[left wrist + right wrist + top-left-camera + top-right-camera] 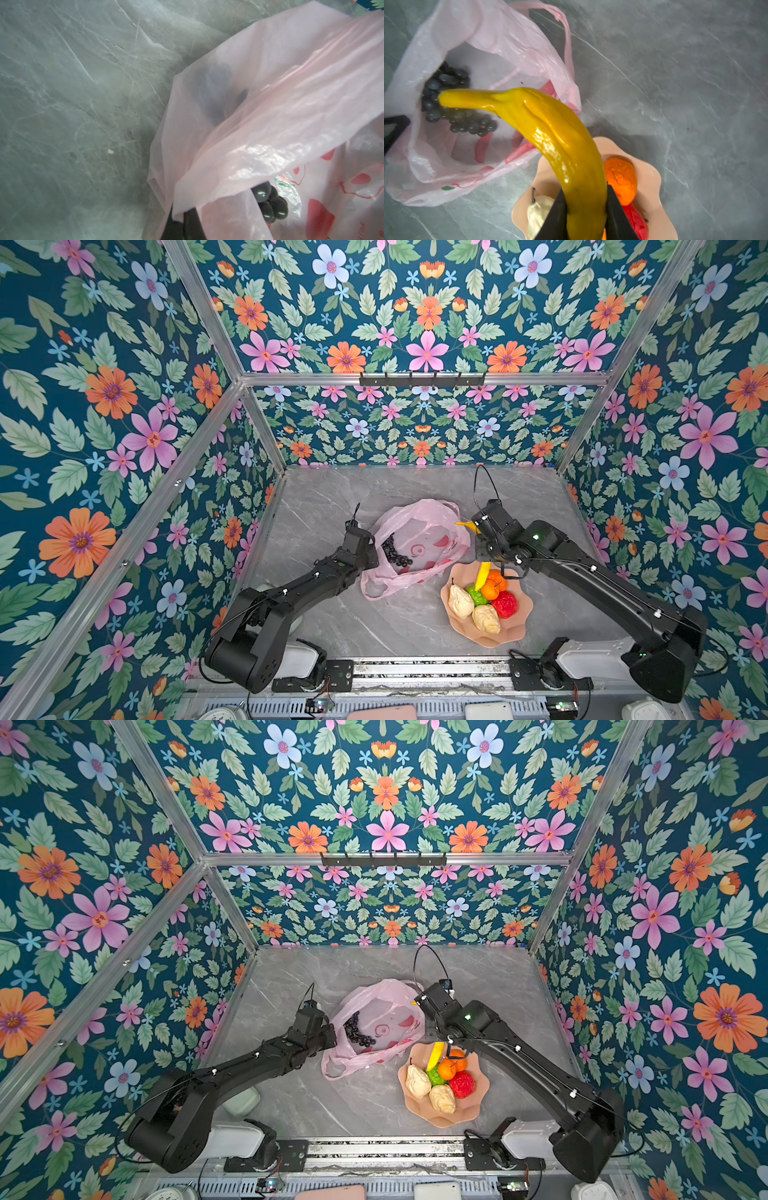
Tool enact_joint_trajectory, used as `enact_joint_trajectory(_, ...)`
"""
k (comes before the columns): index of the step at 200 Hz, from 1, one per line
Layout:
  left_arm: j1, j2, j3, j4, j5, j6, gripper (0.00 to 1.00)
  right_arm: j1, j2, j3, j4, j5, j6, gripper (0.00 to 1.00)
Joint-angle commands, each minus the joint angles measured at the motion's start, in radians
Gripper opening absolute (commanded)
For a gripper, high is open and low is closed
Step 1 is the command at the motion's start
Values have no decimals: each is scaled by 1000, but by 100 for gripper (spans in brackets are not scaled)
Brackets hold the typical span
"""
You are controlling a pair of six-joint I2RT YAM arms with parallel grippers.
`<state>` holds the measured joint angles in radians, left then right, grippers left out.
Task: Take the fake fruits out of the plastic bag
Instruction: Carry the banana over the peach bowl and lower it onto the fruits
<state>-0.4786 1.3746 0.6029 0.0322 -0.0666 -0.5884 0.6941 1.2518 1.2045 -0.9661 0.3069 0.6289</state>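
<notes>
right gripper (586, 194) clamped on the banana (550, 133) near its blunt end, one finger each side; long axis runs straight out ahead of the gripper with a gentle curve; stem tip points away from it, toward the plastic bag (500, 35); tip hangs over the bag's right edge, to the right of the grape bunch (454, 104); gripped end is over the plate (654, 178); banana clear of the worktop (374, 626)

left gripper (182, 220) closed, pinching the bag's thin rim film between its fingers; grapes inside the bag just beside it; bunch lies lengthwise along the bag wall nearest this gripper

plate sits right under the right gripper; on it the oranges (490, 590), green fruit (476, 595), red fruit (505, 604) and two cream lumps (460, 600), all touching in one cluster

view differences: right wrist view shows the banana from stem tip to grip; in both top views the arm hides its middle, only stem tip and lower part show; left wrist view shows the pinch on the film close up; only the top views show every fruit on the plate; right wrist view catches just one orange, the red one and one cream lump
</notes>
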Motion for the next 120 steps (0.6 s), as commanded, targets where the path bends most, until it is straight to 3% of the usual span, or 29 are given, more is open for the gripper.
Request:
enact_joint_trajectory(1, 1, 17, 0, 33, 12, 4, 0, -24, -71, -44, -102, -24, 88, 20)
enact_joint_trajectory(53, 1, 53, 19, 44, 25, 10, 0, -128, -231, -186, -168, -102, 178, 18)
enact_joint_trajectory(120, 1, 65, 17, 46, 33, 13, 0, -140, -332, -319, -205, -115, 303, 18)
